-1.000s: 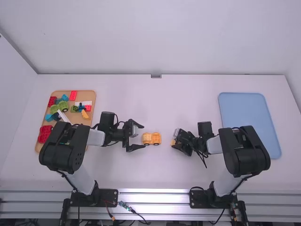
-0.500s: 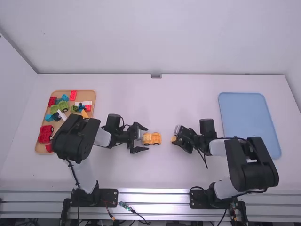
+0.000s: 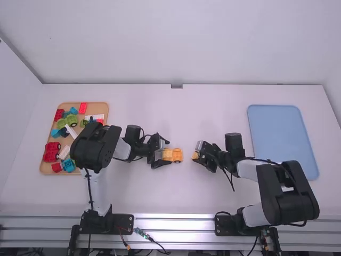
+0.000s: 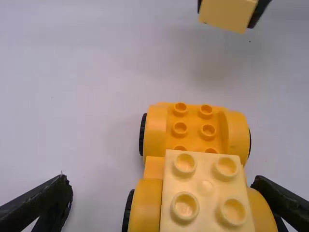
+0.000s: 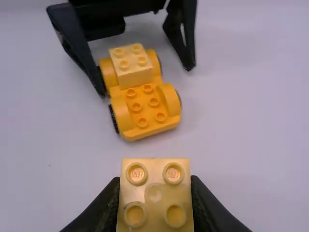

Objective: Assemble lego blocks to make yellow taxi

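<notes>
Tan tray (image 3: 97, 108) with its loose parts first, off to the left of the left gripper (image 3: 168, 152), and now the live action: that gripper has pushed inward over the past second, from short of the wheeled chassis (image 4: 193, 128) to straddling its rear end. Its fingers are spread, nothing gripped, one close beside the chassis and the other clearly apart (so a straight close would probably nudge the car sideways). Between and ahead of those fingers sits the orange-yellow chassis, wheels down on the table, a pale yellow block (image 4: 205, 188) already on the end nearest them, bare studs on the far end. What does the advance mean? Most likely it is lining up to brace the car, or to firm up that block, before the next part goes on. Across the gap comes the right gripper (image 3: 196, 154), closed on another pale yellow block (image 5: 155, 193), studs up; it has lifted the block a little off the table, and it is still moving just beyond the open-studded end. That block probably needs its studs squared to the chassis before any press. Farther right, behind the right gripper, lies the blue tray (image 3: 282, 138), perhaps for the finished taxi.
</notes>
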`<state>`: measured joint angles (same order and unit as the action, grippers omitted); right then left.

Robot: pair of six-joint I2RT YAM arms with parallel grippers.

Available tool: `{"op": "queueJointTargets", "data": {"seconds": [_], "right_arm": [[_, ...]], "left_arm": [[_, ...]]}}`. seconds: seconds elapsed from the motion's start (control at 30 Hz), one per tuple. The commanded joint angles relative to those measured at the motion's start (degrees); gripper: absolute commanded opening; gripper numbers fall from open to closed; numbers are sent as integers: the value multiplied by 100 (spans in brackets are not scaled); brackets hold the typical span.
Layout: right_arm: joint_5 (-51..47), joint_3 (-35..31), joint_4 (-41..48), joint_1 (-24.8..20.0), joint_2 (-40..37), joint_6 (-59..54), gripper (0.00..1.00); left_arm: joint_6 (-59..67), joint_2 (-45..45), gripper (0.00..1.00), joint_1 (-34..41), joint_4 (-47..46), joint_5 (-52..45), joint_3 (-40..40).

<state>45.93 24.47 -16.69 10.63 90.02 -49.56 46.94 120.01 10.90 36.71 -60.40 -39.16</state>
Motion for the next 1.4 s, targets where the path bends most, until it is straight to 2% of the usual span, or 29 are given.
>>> {"op": "queueJointTargets", "data": {"seconds": [0.0, 0.1, 0.17, 0.33, 0.5, 0.63, 0.67, 0.7, 0.73, 0.77, 1.07, 1.27, 1.37], "right_arm": [[37, 289, 153, 144, -29, 9, 18], [35, 636, 562, 286, 83, -122, 15], [35, 828, 734, 339, 231, -247, 14], [105, 1156, 817, 446, 673, -345, 12], [428, 1379, 846, 450, 1062, -516, 13], [522, 1510, 1102, 568, 1145, -804, 13], [503, 1539, 1150, 603, 1145, -861, 12], [509, 1558, 1169, 645, 1145, -920, 12], [520, 1567, 1169, 669, 1145, -951, 11], [527, 1574, 1123, 730, 1145, -970, 11], [424, 1569, 1051, 892, 1149, -988, 9], [422, 1569, 1008, 892, 1149, -986, 10], [352, 1569, 903, 944, 1219, -876, 10]], "left_arm": [[-57, 173, 94, 175, -15, -149, -66], [179, 199, 74, 269, -26, -153, -55], [240, 199, 67, 256, 2, -153, -42], [297, 197, 68, 267, 11, -149, -9], [562, 197, 57, 254, 0, -142, 22], [562, 197, 53, 249, 24, -153, 17], [562, 197, 48, 249, 17, -149, 20], [562, 197, 37, 269, -2, -153, 20], [560, 197, 34, 271, -2, -151, 17], [560, 197, 22, 271, -22, -146, 11], [562, 197, 19, 256, -225, -166, 13], [826, 197, 7, 280, -181, -155, 144], [861, 197, 5, 299, -177, -155, 210]]}}
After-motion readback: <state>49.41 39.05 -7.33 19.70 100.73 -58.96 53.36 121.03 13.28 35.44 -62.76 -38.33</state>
